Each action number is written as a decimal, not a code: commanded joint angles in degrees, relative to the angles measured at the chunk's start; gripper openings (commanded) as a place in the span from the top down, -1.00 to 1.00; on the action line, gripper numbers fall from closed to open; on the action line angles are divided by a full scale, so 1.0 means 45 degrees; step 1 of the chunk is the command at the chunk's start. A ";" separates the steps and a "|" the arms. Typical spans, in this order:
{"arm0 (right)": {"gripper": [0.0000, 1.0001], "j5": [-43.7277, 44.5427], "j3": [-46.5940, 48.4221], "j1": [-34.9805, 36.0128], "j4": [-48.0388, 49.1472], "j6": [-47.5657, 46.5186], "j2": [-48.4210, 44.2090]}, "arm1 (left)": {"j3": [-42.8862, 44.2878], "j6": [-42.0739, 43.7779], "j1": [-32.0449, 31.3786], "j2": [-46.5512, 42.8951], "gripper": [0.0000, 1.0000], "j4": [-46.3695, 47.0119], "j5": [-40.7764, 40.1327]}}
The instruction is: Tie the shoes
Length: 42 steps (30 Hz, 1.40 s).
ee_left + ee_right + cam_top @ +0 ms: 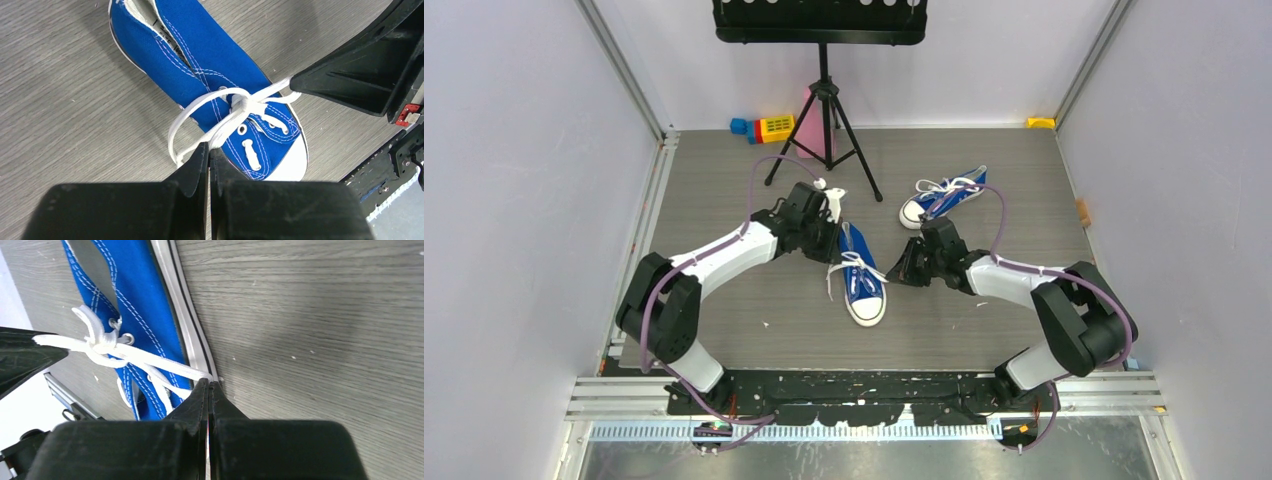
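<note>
The near blue shoe (861,278) lies mid-table with its white toe toward the arms, and a knot (240,102) sits on its white laces. My left gripper (828,243) is at the shoe's left side, shut on one lace strand (225,131). My right gripper (903,271) is at its right side, shut on a lace loop (160,361). Both run taut from the knot (102,343). In the left wrist view the right gripper (296,86) holds a loop of the lace. The second blue shoe (944,197) lies at the back right, laces tied in a bow.
A black tripod stand (825,120) stands at the back centre, with a pink object (812,128) behind it. A yellow-and-blue toy (764,127) lies at the back left. A yellow block (1041,122) is in the back right corner. White walls enclose the table.
</note>
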 commanded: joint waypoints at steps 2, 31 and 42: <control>1.00 0.0722 0.0406 0.0077 -0.0585 -0.0688 -0.0485 | 0.0533 0.0409 0.0041 -0.0579 1.00 -0.0319 -0.0084; 1.00 0.4583 0.2084 0.1299 -0.4129 -0.2603 0.0322 | -0.0592 0.0590 0.0149 0.0882 1.00 -0.1250 -0.2859; 1.00 0.8026 0.3256 0.2136 -0.6525 -0.2656 0.1455 | -0.0435 -0.0002 -0.0713 0.1243 1.00 -0.1615 -0.4410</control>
